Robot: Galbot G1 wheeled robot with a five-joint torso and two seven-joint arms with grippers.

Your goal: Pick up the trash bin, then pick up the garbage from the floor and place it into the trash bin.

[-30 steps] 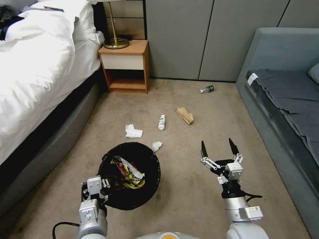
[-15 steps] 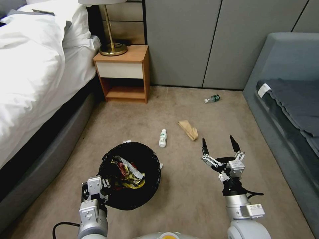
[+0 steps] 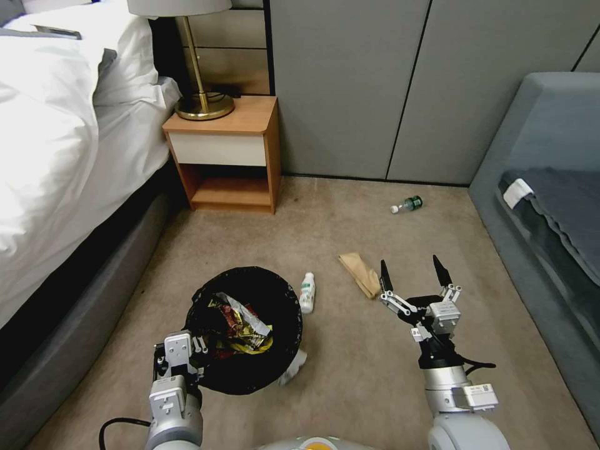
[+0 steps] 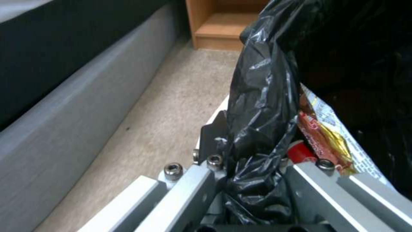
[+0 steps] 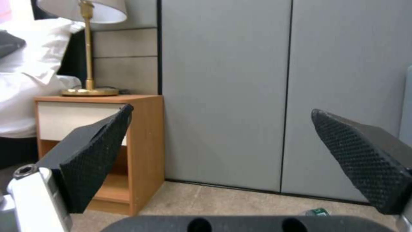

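The trash bin [image 3: 284,312], lined with a black bag [image 4: 262,96], hangs low in front of me with foil and red wrappers [image 3: 240,325] inside. My left gripper [image 3: 182,357] is shut on its near rim, the bag pinched between the fingers [image 4: 210,180]. Garbage lies on the carpet: a white bottle [image 3: 307,292] right beside the bin, a brown paper bag [image 3: 359,274], a small green bottle [image 3: 407,204] near the wall, and a white tissue [image 3: 294,369] peeking from under the bin. My right gripper [image 3: 412,275] hovers open and empty just right of the paper bag, its fingers [image 5: 98,158] spread wide.
A wooden nightstand [image 3: 225,150] with a brass lamp [image 3: 200,106] stands at the back left beside the white bed [image 3: 56,156]. A grey sofa [image 3: 550,206] lines the right side. Grey wall panels [image 3: 375,87] close the back. Open carpet [image 3: 350,375] lies between.
The camera has moved forward, so the floor litter sits closer. The bin now hides most of the tissues. Both arms keep the same pose, the left still gripping the bin.
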